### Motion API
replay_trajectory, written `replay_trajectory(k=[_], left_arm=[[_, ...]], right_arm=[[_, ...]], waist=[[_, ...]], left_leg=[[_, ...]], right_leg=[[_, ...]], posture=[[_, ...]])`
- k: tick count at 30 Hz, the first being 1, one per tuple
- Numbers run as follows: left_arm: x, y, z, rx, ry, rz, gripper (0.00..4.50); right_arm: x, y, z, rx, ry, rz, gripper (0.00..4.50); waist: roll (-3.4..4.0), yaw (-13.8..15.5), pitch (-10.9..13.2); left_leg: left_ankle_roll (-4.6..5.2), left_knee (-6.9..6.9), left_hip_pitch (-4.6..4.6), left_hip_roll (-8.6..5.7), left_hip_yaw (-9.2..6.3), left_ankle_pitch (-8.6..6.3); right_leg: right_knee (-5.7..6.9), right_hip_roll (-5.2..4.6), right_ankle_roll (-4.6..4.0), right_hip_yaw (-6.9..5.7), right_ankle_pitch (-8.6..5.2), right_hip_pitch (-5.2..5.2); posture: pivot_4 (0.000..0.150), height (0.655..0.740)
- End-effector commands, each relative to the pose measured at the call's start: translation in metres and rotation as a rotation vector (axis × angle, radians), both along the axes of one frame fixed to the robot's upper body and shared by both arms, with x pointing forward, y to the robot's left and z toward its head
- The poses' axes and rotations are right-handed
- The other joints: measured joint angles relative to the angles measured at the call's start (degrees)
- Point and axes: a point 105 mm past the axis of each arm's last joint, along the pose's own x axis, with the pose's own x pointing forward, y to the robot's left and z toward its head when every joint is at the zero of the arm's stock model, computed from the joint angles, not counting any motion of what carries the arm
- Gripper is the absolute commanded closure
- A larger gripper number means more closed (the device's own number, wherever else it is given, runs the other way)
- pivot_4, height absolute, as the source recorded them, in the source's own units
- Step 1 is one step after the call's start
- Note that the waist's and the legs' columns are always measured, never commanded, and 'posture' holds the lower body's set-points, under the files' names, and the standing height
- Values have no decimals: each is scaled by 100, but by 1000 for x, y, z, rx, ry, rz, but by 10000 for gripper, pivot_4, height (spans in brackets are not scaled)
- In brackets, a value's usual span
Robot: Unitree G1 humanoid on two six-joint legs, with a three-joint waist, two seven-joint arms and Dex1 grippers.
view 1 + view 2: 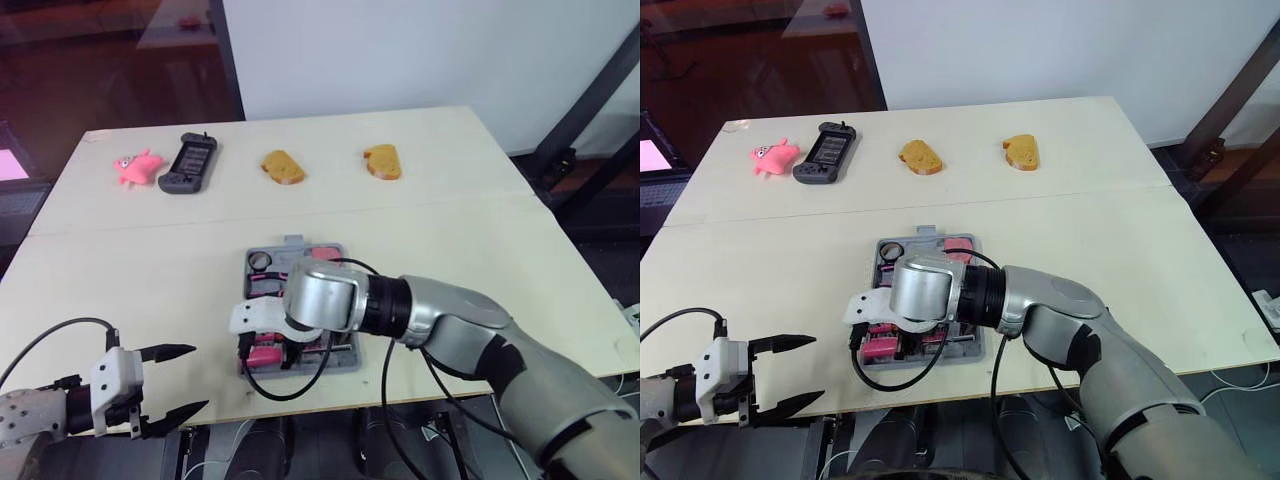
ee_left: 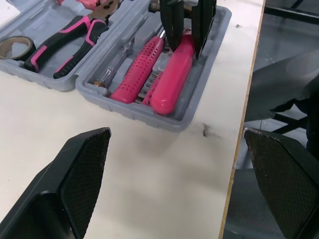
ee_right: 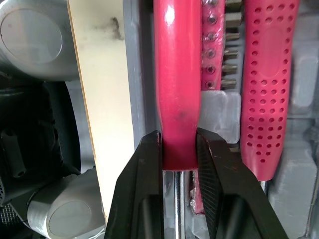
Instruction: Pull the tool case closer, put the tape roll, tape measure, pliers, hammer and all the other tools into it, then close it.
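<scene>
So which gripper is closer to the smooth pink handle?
Right. The right gripper is shut on the smooth pink handle; the left gripper hangs open left of the case.

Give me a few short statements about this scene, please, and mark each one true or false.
1. The right gripper is shut on a smooth pink handle lying in the tool case. True.
2. The left gripper holds the pliers. False: it is open and empty near the table's front edge, and the pliers lie in the case.
3. The tool case is closed. False: it lies open, with the tools showing.
4. Two bread-like pieces lie on the far side of the table. True.
</scene>
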Motion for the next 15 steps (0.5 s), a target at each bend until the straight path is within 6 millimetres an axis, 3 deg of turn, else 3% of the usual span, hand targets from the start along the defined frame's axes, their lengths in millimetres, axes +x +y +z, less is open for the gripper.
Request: replay_trajectory(k=[1,15], left_arm=[[0,-1,2,9,-11,-18,0],[0,0,0,21,-2,-21,0]], right_arm=[[-7,3,3,8,9,32,41032],[-9,7,-1,14,12,37,41032]], waist=[[0,0,0],[0,0,0]], left_leg=[[0,0,0,0,0,0],[0,0,0,0,0,0]], right_leg=[[0,0,0,0,0,0],[0,-1,0,0,0,0]], posture=[[1500,7400],[1500,7400]])
